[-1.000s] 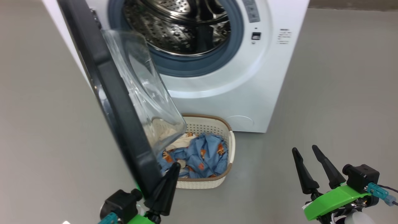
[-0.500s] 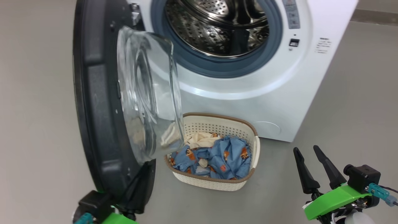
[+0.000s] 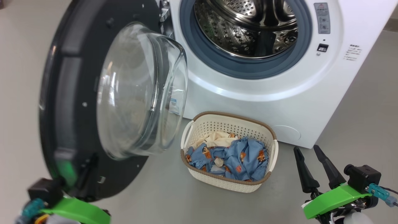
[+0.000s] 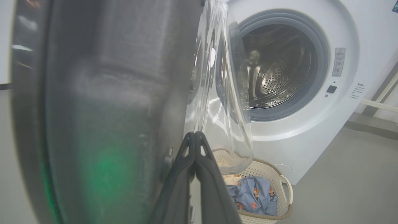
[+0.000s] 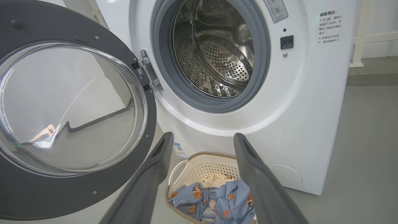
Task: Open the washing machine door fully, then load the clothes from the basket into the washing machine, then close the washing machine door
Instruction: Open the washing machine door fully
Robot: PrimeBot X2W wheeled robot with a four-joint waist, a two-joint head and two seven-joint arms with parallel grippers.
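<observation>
In the head view the door (image 3: 67, 102) of the washing machine (image 3: 264, 102) is seen standing wide open at the left, its inner face turned to the camera and its bulging glass window (image 3: 140, 90) jutting out. The steel drum (image 3: 248, 28) is left bare inside the grey gasket (image 3: 248, 74). The basket (image 3: 231, 114) is set on the floor (image 3: 357, 118) just in front of the machine, right of the door, and the clothes (image 3: 239, 158) — blue printed fabric with a cream piece behind — are heaped inside it. The right gripper (image 3: 305, 147) is held at the lower right, apart from the basket, fingers spread with nothing between them. In the left wrist view the left gripper (image 4: 194, 134) is shown pressed shut, tip against tip with nothing caught, lying close along the door's inner face beside the glass; whether the door is touched cannot be told. In the right wrist view the two fingers are parted wide above the basket, the door is hung on its metal hinge (image 5: 146, 74) at the left, and a small blue label (image 5: 179, 151) is stuck low on the machine's front.
</observation>
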